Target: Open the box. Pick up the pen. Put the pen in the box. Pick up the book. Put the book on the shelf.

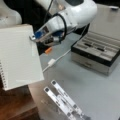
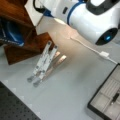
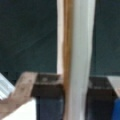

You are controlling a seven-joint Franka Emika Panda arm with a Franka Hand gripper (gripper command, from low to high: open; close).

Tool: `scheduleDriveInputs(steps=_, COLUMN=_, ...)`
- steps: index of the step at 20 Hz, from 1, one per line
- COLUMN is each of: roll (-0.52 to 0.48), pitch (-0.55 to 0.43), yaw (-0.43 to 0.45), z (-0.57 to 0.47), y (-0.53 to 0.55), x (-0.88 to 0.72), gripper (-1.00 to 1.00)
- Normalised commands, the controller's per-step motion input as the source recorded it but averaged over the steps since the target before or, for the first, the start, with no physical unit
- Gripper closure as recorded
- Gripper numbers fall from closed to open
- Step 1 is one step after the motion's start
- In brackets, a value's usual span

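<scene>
The white spiral-bound book (image 1: 20, 57) is held up roughly upright at a front view's left. My gripper (image 1: 33, 38) is shut on the book's right edge. Whether the book rests on the shelf top I cannot tell. Its white corner (image 2: 32, 10) shows above the brown shelf (image 2: 22, 47) in a front view. In the wrist view the book's edge (image 3: 80, 50) runs as a pale upright strip. The box (image 1: 87, 62) stands open at the right, and the black pen (image 1: 93, 46) lies in its pale divided interior. The box (image 2: 100, 100) and pen (image 2: 115, 97) also show at a front view's bottom right.
A silvery metal stand (image 1: 63, 101) lies folded on the grey tabletop near the shelf, also seen as the stand (image 2: 43, 63). A white cable with a plug (image 1: 51, 62) runs across the table. A small orange object (image 1: 48, 50) sits under my arm.
</scene>
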Motion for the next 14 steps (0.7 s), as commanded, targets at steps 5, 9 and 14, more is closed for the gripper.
scheduleDriveInputs(steps=5, roll=-0.032, pitch=0.017, yaw=0.27, z=0.12, y=-0.27, x=-0.21, gripper=1.0)
scheduleDriveInputs(steps=9, roll=-0.05, pitch=0.031, yaw=0.302, z=0.13, y=-0.3, x=-0.21, gripper=1.0)
scheduleDriveInputs(steps=14, roll=-0.048, pitch=0.06, yaw=0.328, z=0.11, y=-0.32, x=-0.25, gripper=1.0)
